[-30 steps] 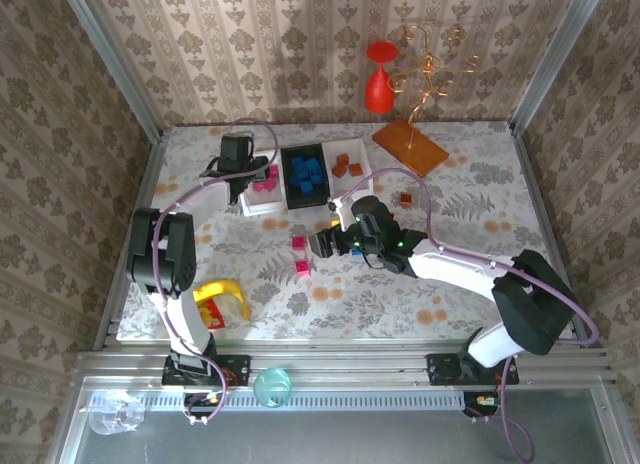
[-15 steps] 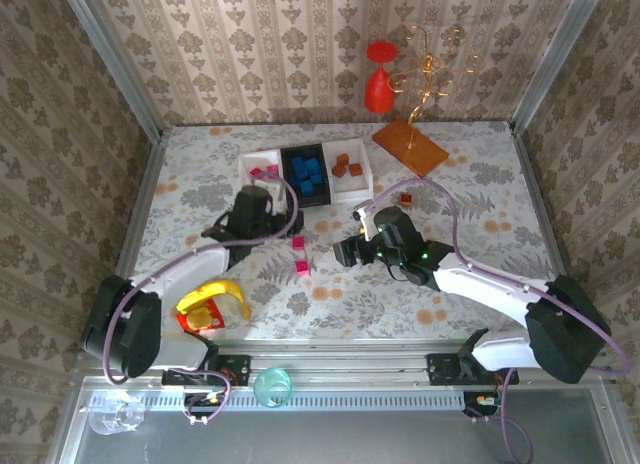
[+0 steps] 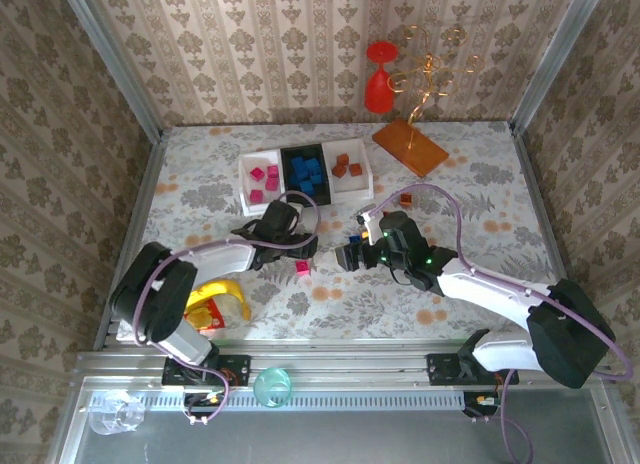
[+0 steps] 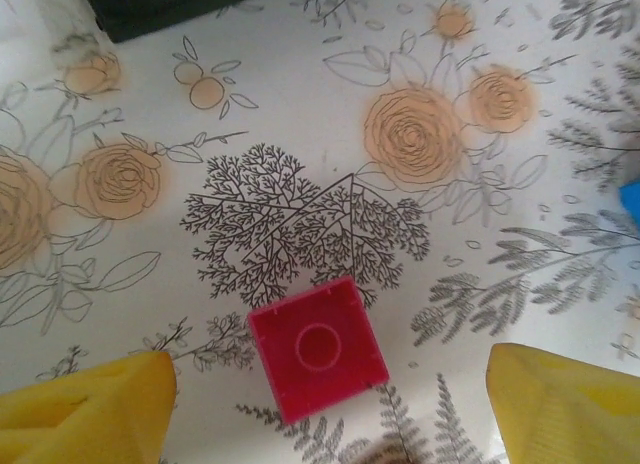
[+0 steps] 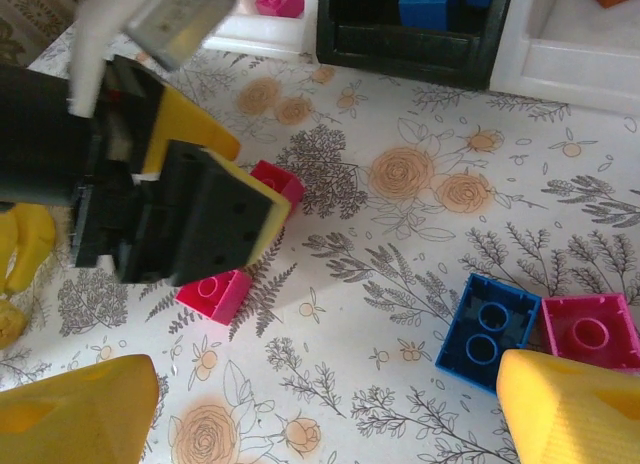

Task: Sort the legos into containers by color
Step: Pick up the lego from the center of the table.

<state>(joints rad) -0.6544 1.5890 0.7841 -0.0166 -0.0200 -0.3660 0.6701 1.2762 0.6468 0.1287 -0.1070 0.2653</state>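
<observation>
Open left hand point(image 4: 325, 409) straddles a pink lego point(image 4: 318, 347) at the bench's middle. Open right hand point(image 5: 320, 409) hovers close, so the hands may collide.

The left gripper point(image 3: 300, 248) is no longer over the white tray point(image 3: 244, 184): its jaws stand wider and a pink lego point(image 4: 318, 348) now lies between its fingers point(image 4: 85, 409), while the right gripper point(image 3: 345, 256) sits slightly nearer its base.
</observation>
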